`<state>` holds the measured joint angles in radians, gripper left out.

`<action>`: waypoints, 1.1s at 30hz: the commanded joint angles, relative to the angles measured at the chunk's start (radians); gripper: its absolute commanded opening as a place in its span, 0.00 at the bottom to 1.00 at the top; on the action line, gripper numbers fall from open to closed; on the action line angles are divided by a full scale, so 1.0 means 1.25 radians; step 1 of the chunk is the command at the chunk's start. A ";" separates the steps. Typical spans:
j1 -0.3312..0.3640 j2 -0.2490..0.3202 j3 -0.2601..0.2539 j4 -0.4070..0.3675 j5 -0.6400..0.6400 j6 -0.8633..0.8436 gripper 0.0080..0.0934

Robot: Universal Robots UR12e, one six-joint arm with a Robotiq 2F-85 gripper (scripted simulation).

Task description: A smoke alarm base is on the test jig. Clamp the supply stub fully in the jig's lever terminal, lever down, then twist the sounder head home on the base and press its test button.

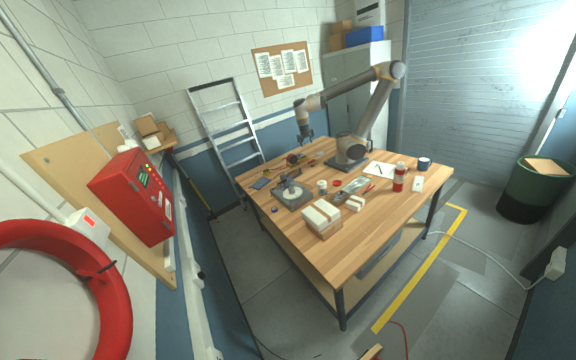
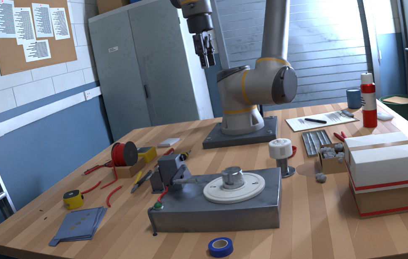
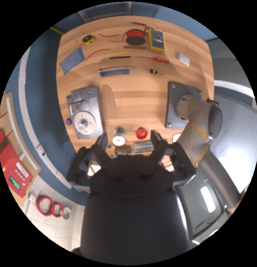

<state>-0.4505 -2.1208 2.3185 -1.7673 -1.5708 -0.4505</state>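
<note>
The white sounder head [image 2: 280, 148] [image 3: 118, 140] [image 1: 322, 185] sits on a grey stand beside the jig. My gripper [image 2: 206, 60] [image 3: 129, 139] [image 1: 304, 139] hangs high above the bench's far side, open and empty. The grey jig [image 2: 216, 199] [image 3: 86, 112] [image 1: 291, 194] lies near the bench's front-left edge. On it rests the round white alarm base [image 2: 234, 187] [image 3: 83, 122] with a grey hub at its centre. The lever terminal [image 2: 170, 170] stands at the jig's left end with its lever raised. A thin grey stub [image 2: 184, 180] lies between the terminal and the base.
The arm's base [image 2: 241, 128] is bolted mid-bench. Stacked boxes [image 2: 386, 172] stand to the right. A red wire spool [image 2: 124, 153], a yellow meter [image 3: 156, 39], hand tools and a tape measure [image 2: 73, 198] lie left of the jig. A blue tape roll [image 2: 220, 246] lies at the front edge.
</note>
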 commanded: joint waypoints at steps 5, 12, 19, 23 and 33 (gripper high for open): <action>0.000 0.000 -0.001 0.000 0.000 0.000 0.84; 0.000 0.000 -0.001 0.000 0.000 0.000 0.67; 0.000 0.000 -0.001 0.000 0.000 0.000 0.51; 0.000 0.000 -0.001 0.000 0.000 0.000 0.41; 0.000 0.000 -0.001 -0.001 0.000 0.000 0.41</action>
<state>-0.4505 -2.1208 2.3178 -1.7680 -1.5708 -0.4505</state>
